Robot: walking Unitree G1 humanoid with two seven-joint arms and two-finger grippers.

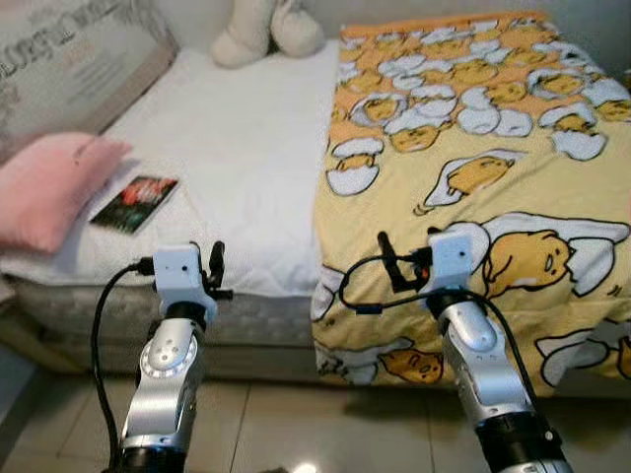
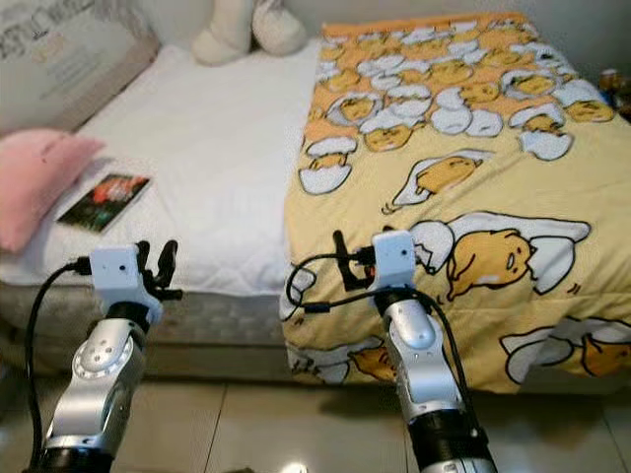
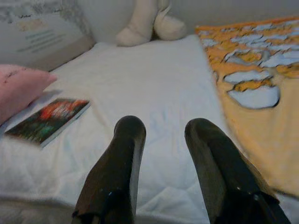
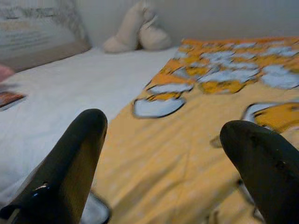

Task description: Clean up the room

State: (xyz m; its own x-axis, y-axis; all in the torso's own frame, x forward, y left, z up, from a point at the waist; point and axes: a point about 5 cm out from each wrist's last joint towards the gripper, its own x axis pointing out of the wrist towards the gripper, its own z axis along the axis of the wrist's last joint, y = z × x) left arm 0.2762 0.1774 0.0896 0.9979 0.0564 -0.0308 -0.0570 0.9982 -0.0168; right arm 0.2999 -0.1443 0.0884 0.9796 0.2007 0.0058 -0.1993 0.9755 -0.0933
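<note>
Yellow blanket [image 1: 473, 168] printed with egg cartoons covers the robot's-right half of the bed [image 1: 237, 148], its near edge hanging over the mattress side toward the tiled floor [image 1: 296, 424]. Beside the blanket, the bed's other half is bare white quilted sheet. A book [image 1: 135, 204] with a dark red-and-green cover lies flat on that sheet near the bed's front edge, well apart from the blanket. Just beside the book, on the side away from the blanket, a pink pillow [image 1: 49, 187] rests at the bed's corner. Behind the pillow a large grey printed cushion [image 1: 69, 59] leans at the head end. A cream plush toy [image 1: 266, 28] sits at the bed's far edge, close to the blanket's far corner.

Both arms are raised in front of the bed. The left gripper [image 3: 163, 140] hovers over the front edge of the white sheet, fingers a narrow gap apart, holding nothing. The right gripper [image 4: 168, 140] hovers over the blanket's near part, fingers spread wide and empty.
</note>
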